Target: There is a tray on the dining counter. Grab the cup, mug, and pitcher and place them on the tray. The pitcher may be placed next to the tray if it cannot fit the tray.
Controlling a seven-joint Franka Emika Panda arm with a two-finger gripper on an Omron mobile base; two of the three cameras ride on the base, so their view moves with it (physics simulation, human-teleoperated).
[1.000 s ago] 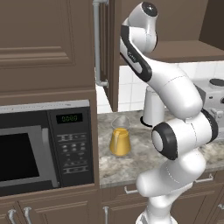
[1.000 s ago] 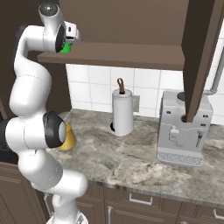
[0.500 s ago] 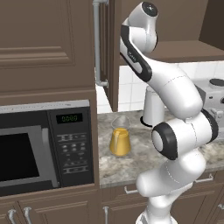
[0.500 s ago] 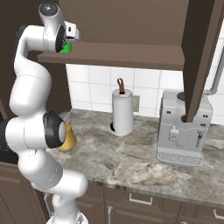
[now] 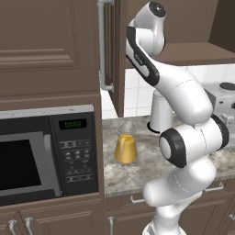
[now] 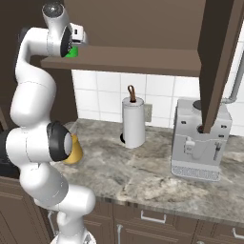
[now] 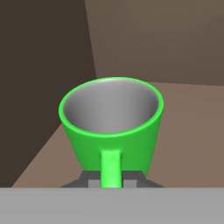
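On cabinet shelf, gripper (image 7: 111, 180) clamped on handle of green mug (image 7: 111, 124); pitcher (image 5: 125, 144) on worktop at 6 o'clock below.

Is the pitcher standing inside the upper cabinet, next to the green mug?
No, the pitcher stands on the stone worktop beside the microwave, while the mug sits up in the cabinet.

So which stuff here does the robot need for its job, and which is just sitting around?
For the job:
- mug, its handle pinched in the shut hand, up in the cabinet
- pitcher, on the worktop

Just sitting around:
- microwave
- paper-towel roll
- coffee machine
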